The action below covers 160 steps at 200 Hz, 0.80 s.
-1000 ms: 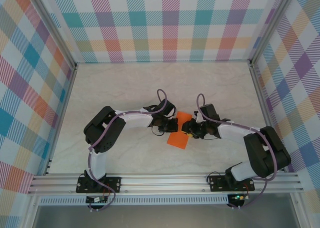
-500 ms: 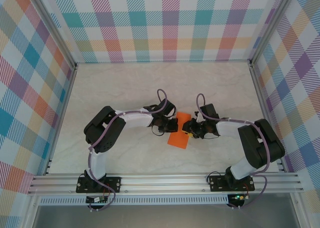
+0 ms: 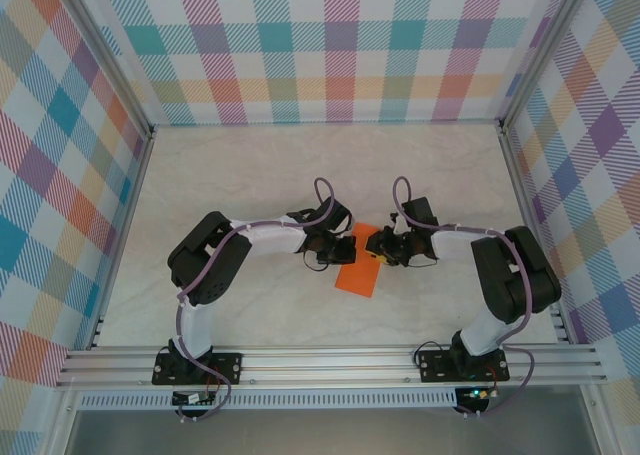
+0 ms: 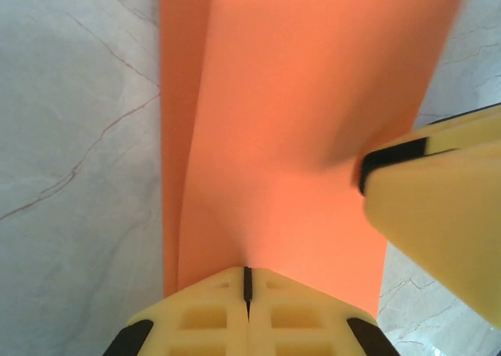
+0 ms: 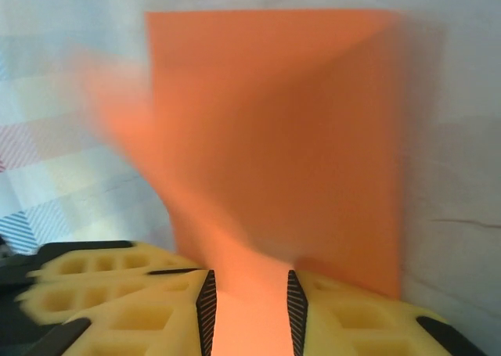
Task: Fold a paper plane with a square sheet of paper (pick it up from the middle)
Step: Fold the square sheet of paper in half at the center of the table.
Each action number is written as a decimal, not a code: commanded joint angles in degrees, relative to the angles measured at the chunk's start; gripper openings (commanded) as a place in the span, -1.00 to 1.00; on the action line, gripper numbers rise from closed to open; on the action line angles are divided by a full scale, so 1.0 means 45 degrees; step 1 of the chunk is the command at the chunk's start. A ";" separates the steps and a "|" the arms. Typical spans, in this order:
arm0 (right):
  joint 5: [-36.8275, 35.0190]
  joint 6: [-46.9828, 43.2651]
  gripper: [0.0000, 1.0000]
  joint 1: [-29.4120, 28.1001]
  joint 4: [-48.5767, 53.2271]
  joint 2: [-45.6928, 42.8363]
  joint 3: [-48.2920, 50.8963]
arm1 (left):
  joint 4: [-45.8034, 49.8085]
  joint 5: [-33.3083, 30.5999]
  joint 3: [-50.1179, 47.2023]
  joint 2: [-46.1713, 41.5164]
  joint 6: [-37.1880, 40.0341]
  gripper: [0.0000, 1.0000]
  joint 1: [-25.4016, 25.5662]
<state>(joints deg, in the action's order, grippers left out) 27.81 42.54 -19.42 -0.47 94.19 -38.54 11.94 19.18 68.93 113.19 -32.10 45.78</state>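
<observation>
From above, we find the left hand [image 3: 347, 249] and right hand [image 3: 377, 247] covering part of the square sheet of paper [image 3: 356, 278], its creases too small to read. At the left wrist the sheet runs off the top edge. At the right wrist its left side is blurred; we cannot tell whether the right hand presses it.

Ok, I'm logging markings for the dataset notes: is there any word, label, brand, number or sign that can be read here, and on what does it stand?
None can be read.
The orange paper is plain; the table and the checked walls bear pattern only.
Any marks on the small boards at the arm bases are too small to read.
</observation>
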 commanded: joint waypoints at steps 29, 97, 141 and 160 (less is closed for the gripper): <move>0.0046 -0.0109 -0.35 0.0116 0.0054 0.0103 0.0123 | 0.1435 -0.0248 -0.0083 0.0393 0.0211 -1.00 0.0303; 0.0076 -0.1108 -0.34 0.0411 0.1673 -0.0357 -0.1649 | 0.1506 -0.0278 -0.0070 0.0302 0.0232 -1.00 0.0297; 0.0283 -0.0872 -0.34 0.0779 0.0788 0.0814 -0.1029 | 0.1545 -0.0297 -0.0046 0.0321 0.0252 -1.00 0.0296; 0.0145 -0.0778 -0.34 0.0911 0.0485 0.1267 -0.0757 | 0.1550 -0.0308 -0.0082 0.0316 0.0257 -1.00 0.0296</move>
<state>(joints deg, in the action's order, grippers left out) 28.12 39.40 -16.08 3.01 97.36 -43.94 12.38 18.98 69.14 113.19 -31.90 45.80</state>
